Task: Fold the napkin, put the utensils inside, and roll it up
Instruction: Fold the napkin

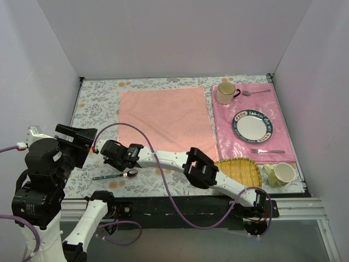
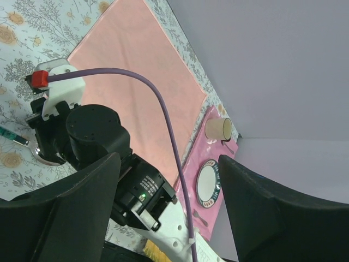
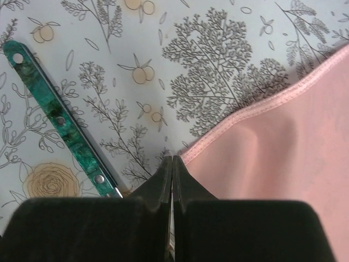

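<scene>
The salmon-pink napkin (image 1: 163,123) (image 2: 136,71) (image 3: 283,158) lies flat on the floral tablecloth. My right gripper (image 1: 109,150) (image 3: 172,159) reaches across to its near left corner, its jaws pressed together where the hem runs into the fingertips. The cloth rises slightly beside them. The teal-handled spoon (image 1: 112,176) (image 3: 60,128) lies on the tablecloth just left of and nearer than that corner, apart from the napkin. My left gripper (image 1: 82,141) (image 2: 169,161) hangs open above the table's left side with nothing between its fingers.
On the right, a deeper pink placemat (image 1: 226,139) carries a blue-rimmed plate (image 1: 252,125), a cream mug (image 1: 225,93), a silver spoon (image 1: 256,92) and a fork (image 1: 267,151). A yellow woven tray (image 1: 240,169) and a yellow-green cup (image 1: 281,173) sit near the front right edge.
</scene>
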